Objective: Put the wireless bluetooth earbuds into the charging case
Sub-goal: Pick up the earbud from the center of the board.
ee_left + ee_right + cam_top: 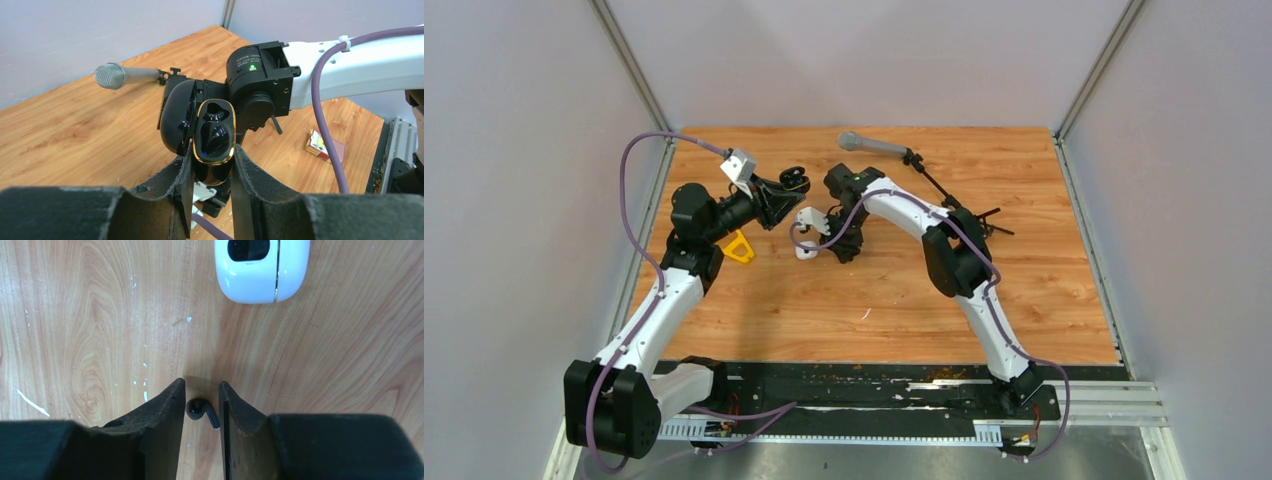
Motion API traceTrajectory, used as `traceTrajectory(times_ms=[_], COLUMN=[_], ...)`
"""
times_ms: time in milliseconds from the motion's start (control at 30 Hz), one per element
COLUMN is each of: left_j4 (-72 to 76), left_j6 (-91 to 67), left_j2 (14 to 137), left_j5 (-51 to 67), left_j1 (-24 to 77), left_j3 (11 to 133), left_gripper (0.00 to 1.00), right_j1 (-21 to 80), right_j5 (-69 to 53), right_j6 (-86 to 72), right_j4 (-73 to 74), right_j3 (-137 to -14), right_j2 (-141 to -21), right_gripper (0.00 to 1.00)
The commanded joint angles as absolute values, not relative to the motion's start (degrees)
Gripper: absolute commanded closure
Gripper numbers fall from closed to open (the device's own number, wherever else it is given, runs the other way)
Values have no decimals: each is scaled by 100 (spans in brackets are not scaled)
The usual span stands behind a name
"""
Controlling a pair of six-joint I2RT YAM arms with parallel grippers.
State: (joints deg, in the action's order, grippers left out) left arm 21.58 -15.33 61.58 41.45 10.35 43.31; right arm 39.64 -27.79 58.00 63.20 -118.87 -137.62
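My left gripper (212, 156) is shut on a glossy black charging case (215, 137) with a gold rim, held off the table with its lid (176, 117) swung open; from above the case (794, 178) shows at that gripper's tip. The case's inside is shiny black, and I cannot tell whether an earbud sits in it. A black earbud (200, 410) lies on the wood between the fingers of my right gripper (201, 386). The jaws stand narrowly either side of it, its stem at the right finger. A white charging case (261, 267) lies shut just ahead; from above it (805, 251) sits left of the right gripper (842, 245).
A microphone (871, 144) on a small black stand (979, 218) lies at the back of the table. A yellow piece (738, 247) sits by the left arm. A small red-and-white box (320, 145) lies on the wood. A thin white sliver (865, 314) lies mid-table.
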Motion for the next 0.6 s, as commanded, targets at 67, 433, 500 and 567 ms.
traceTrajectory(times_ms=[67, 433, 500, 567], left_j4=[2215, 2258, 2213, 2176], left_j6=[-1518, -1580, -1550, -1540], left_j2=[6099, 6102, 6073, 6052], left_j5=[4155, 4157, 4157, 4159], left_j1=[1002, 1002, 1002, 1002], left_j3=[4542, 4534, 4544, 4537], left_gripper=[100, 100, 100, 100], right_j1=[3780, 3612, 3604, 3598], right_j5=[-3267, -2964, -2945, -2944], right_j6=[5870, 5512, 5484, 5427], right_j4=[6589, 6187, 6171, 6126], right_j3=[-12197, -12251, -12359, -12444], right_j2=[-13605, -13598, -13673, -13711], right_gripper=[67, 69, 69, 69])
